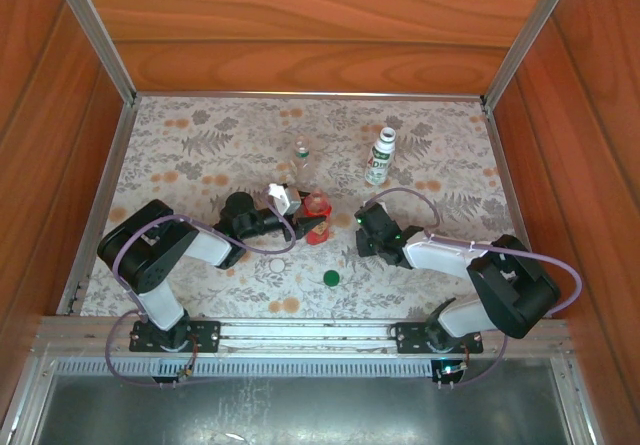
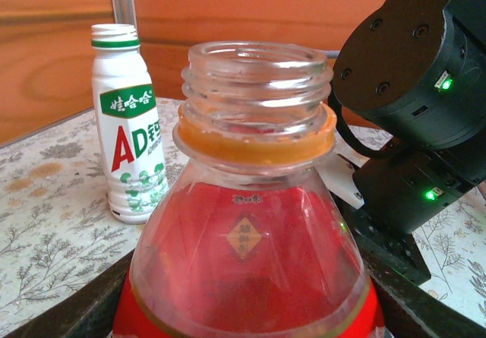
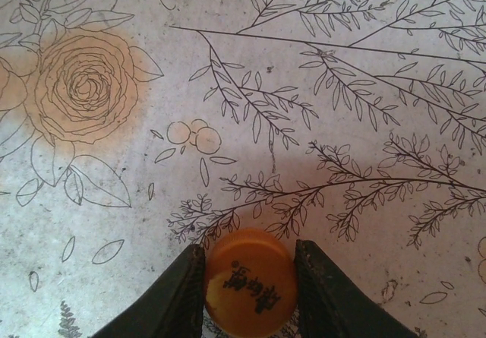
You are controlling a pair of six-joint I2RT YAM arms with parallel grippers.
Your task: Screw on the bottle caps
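The red bottle [image 2: 250, 247] stands upright with its threaded neck uncapped, and my left gripper [image 2: 250, 311] is shut on its body. In the top view the red bottle [image 1: 318, 219] is at the table's middle, with the left gripper [image 1: 292, 223] reaching it from the left. Low over the cloth just right of it, my right gripper [image 3: 249, 248] is shut on an orange cap [image 3: 250, 285], with both fingers against the cap's sides. The white bottle [image 1: 380, 157] with its green label and the clear bottle [image 1: 300, 155] stand farther back, both uncapped.
A green cap [image 1: 331, 278] lies on the flowered cloth near the front, and a small white round piece [image 1: 249, 264], perhaps a cap, lies to its left. Wooden walls [image 1: 300, 25] close in the table. The right gripper's black body [image 2: 414, 64] hangs close beside the red bottle's neck.
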